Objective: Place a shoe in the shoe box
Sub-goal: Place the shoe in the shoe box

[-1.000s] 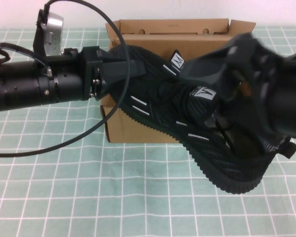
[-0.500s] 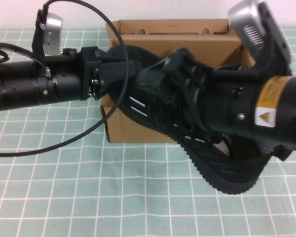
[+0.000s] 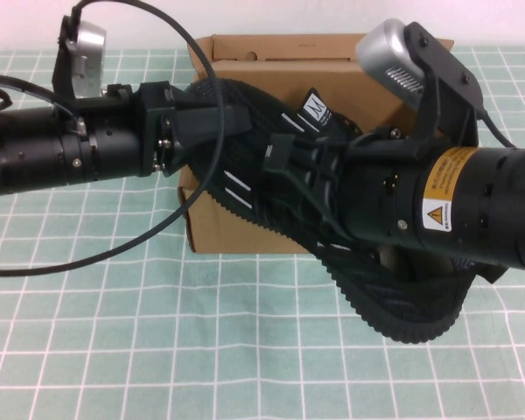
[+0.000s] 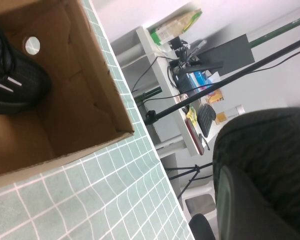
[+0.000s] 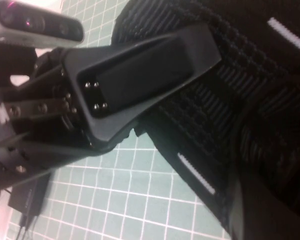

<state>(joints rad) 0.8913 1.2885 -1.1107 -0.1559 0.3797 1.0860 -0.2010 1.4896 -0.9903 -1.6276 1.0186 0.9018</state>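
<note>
I have the shoe (image 3: 271, 188) aloft over the shoe box (image 3: 245, 229) (not lowered in yet), left gripper (image 3: 232, 122) clamped on it, right gripper (image 3: 289, 171) at its middle, grip I cannot tell.

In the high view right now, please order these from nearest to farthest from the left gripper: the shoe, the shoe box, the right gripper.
1. The shoe: the left gripper, at centre left over the box, is shut on it.
2. The shoe box: directly behind and under the left gripper.
3. The right gripper: to the right, at the shoe's middle.
Items 2 and 3 are close to call.
</note>
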